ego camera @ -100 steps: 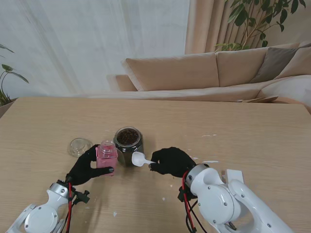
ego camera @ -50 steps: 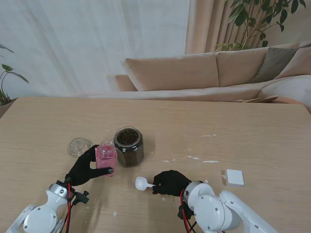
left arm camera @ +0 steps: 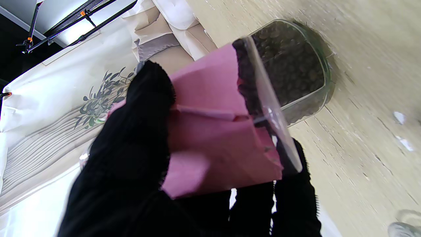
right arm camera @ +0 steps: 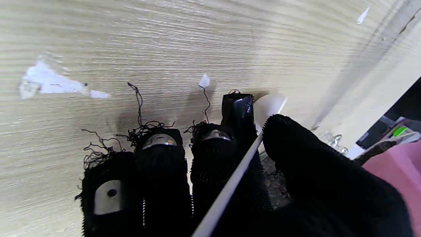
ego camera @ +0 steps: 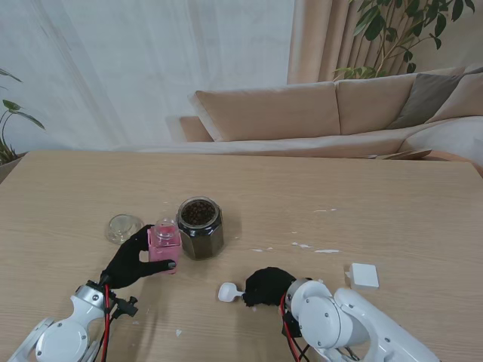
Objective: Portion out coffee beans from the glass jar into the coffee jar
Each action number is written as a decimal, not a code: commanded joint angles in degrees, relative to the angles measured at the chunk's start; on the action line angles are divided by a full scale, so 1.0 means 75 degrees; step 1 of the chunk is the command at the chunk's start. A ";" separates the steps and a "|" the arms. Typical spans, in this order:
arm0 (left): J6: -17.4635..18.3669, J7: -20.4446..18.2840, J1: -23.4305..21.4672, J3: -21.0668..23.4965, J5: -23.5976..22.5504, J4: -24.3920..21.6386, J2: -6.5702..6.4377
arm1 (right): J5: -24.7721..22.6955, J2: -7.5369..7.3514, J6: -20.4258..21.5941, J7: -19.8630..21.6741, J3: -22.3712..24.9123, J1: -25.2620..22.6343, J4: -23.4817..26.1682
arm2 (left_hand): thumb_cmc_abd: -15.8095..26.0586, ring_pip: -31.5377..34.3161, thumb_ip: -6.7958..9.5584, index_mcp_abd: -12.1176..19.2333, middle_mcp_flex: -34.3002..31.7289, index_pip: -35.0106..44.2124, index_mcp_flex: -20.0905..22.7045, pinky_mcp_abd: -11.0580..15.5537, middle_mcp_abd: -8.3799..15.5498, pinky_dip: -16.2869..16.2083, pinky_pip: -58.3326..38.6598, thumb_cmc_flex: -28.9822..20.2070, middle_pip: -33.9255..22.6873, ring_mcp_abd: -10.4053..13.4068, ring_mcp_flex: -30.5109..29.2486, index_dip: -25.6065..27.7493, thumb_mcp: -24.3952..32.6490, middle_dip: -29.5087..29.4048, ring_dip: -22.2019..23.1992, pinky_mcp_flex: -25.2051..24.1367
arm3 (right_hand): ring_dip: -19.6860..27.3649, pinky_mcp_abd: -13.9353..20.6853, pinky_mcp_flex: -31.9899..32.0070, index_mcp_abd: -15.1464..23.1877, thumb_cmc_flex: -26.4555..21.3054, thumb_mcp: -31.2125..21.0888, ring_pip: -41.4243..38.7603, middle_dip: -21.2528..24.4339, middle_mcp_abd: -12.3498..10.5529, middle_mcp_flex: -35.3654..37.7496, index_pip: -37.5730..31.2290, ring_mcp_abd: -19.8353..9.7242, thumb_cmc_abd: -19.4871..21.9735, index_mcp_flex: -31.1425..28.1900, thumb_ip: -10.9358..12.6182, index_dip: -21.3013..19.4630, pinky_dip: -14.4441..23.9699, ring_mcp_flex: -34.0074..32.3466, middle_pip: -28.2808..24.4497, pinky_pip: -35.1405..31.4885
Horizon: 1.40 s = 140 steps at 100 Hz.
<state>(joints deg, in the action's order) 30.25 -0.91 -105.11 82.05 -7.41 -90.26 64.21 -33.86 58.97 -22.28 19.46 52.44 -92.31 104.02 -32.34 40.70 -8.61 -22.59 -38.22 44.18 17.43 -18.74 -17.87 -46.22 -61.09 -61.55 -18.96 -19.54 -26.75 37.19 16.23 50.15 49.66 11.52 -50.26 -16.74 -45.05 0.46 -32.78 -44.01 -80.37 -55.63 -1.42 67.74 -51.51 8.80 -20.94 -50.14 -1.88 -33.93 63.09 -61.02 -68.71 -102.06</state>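
A glass jar full of dark coffee beans stands open near the table's middle; it also shows in the left wrist view as the glass jar. Beside it on its left, my left hand is shut on the small pink coffee jar, whose pink body holds some beans. Nearer to me and to the right, my right hand is low at the table, shut on a white spoon. The spoon's handle runs between thumb and fingers, and its bowl looks empty.
A clear glass lid lies left of the pink jar. A small white block sits at the right. White specks dot the wood between them. A sofa stands beyond the far table edge.
My right hand has pulled back from the glass jar toward me and dropped to the table, carrying the spoon. The left hand and pink jar have stayed put.
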 commanded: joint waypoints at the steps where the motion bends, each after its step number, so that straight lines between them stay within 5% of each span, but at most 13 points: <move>1: 0.0008 -0.0122 -0.0058 0.0011 0.0020 -0.0078 0.0031 | -0.0079 -0.0003 -0.0046 0.0127 -0.0013 -0.0012 -0.0087 | 0.1581 -0.0045 0.0558 0.1240 -0.0411 0.1317 0.0322 0.0069 0.0774 -0.0020 -0.0149 -0.1558 -0.0888 0.0105 0.0233 0.0580 0.1223 0.0411 -0.0035 0.0047 | 0.0211 0.0086 0.0044 -0.0141 0.0315 0.0232 0.0257 0.0160 0.0056 -0.0207 0.0289 0.0301 0.0095 -0.0133 0.0182 -0.0033 0.0026 0.0284 0.0213 -0.0938; 25: -0.0016 -0.0126 -0.0062 0.0012 0.0021 -0.0097 0.0031 | -0.0479 -0.0029 -0.0027 0.0169 -0.0049 0.0070 -0.0216 | 0.1579 -0.0047 0.0557 0.1244 -0.0415 0.1316 0.0321 0.0069 0.0774 -0.0020 -0.0149 -0.1554 -0.0889 0.0109 0.0236 0.0578 0.1224 0.0411 -0.0035 0.0047 | 0.1071 0.0204 0.0656 -0.0461 0.0650 0.0918 0.2282 0.1489 0.0599 -0.1085 0.1534 0.0522 0.0493 0.0230 0.0273 0.0038 -0.0120 0.1200 0.1733 -0.0396; 35: -0.0022 -0.0119 -0.0063 0.0013 0.0012 -0.0103 0.0032 | -0.0601 -0.0023 -0.0016 0.0128 -0.0045 0.0063 -0.0234 | 0.1572 -0.0044 0.0557 0.1243 -0.0415 0.1315 0.0322 0.0069 0.0775 -0.0020 -0.0149 -0.1551 -0.0888 0.0112 0.0228 0.0577 0.1227 0.0410 -0.0033 0.0047 | 0.1512 -0.0018 0.1454 -0.0611 0.0838 0.1466 0.3309 0.2299 0.0777 -0.1562 0.2450 0.0599 0.0728 0.0410 0.0447 -0.0321 -0.0265 0.1655 0.2465 0.0284; 65: -0.0045 -0.0119 -0.0075 0.0020 0.0005 -0.0129 0.0032 | -0.0942 0.0008 0.0058 -0.0069 0.0096 -0.0095 -0.0136 | 0.1571 -0.0045 0.0556 0.1239 -0.0414 0.1317 0.0323 0.0069 0.0774 -0.0020 -0.0149 -0.1546 -0.0891 0.0108 0.0230 0.0580 0.1234 0.0413 -0.0033 0.0047 | 0.2614 -0.0494 0.3744 -0.0979 0.1301 0.2144 0.5815 0.3876 0.1208 -0.2875 0.3708 0.0640 0.0910 0.1301 0.0212 0.0452 -0.1220 0.3022 0.4061 0.2775; 82: -0.0051 -0.0107 -0.0084 0.0024 -0.0008 -0.0142 0.0034 | -0.1017 0.0013 0.0088 -0.0093 0.0181 -0.0171 -0.0052 | 0.1564 -0.0046 0.0557 0.1241 -0.0418 0.1314 0.0324 0.0069 0.0776 -0.0020 -0.0149 -0.1555 -0.0892 0.0100 0.0228 0.0579 0.1247 0.0412 -0.0029 0.0047 | 0.2860 -0.0557 0.4347 -0.1013 0.1452 0.2212 0.6402 0.4151 0.1260 -0.3421 0.3984 0.0585 0.0922 0.1656 0.0162 0.0649 -0.1494 0.3536 0.4349 0.3501; 124: -0.0043 -0.0097 -0.0097 0.0035 -0.0027 -0.0152 0.0034 | -0.1554 0.0012 0.0291 -0.0225 0.0042 -0.0096 -0.0221 | 0.1553 -0.0054 0.0551 0.1238 -0.0414 0.1312 0.0324 0.0069 0.0774 -0.0020 -0.0149 -0.1542 -0.0890 0.0110 0.0227 0.0584 0.1271 0.0410 -0.0017 0.0047 | 0.2774 -0.0386 0.4566 -0.0410 0.0186 0.2646 0.6442 0.4048 0.0881 -0.4183 0.3405 0.0334 0.0471 0.2228 0.0123 0.0155 -0.1322 0.3881 0.4101 0.3526; 140: -0.0052 -0.0095 -0.0091 0.0031 -0.0033 -0.0149 0.0035 | -0.1876 0.0016 0.0429 -0.0346 -0.0009 -0.0093 -0.0282 | 0.1554 -0.0058 0.0548 0.1242 -0.0410 0.1311 0.0320 0.0069 0.0781 -0.0020 -0.0149 -0.1536 -0.0888 0.0110 0.0233 0.0585 0.1273 0.0409 -0.0016 0.0047 | 0.2736 -0.0270 0.4709 -0.0321 0.0505 0.2262 0.6460 0.3970 0.0768 -0.4573 0.3416 0.0214 0.0331 0.2613 0.0107 0.0054 -0.1288 0.4122 0.4117 0.3613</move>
<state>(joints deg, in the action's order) 29.95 -0.81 -105.39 82.28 -7.56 -90.84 64.21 -49.08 58.97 -19.17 16.51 52.68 -92.41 102.83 -32.34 40.69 -8.61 -22.59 -38.21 44.18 17.43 -18.74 -17.87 -46.22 -61.07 -61.55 -18.96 -19.54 -26.75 37.19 16.23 50.15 49.66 11.52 -33.89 -19.30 -10.73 -3.58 -30.82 -25.99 -39.10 -25.43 5.19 35.50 -25.23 10.31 -17.80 -32.22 0.53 -32.66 52.36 -33.34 -37.16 -75.51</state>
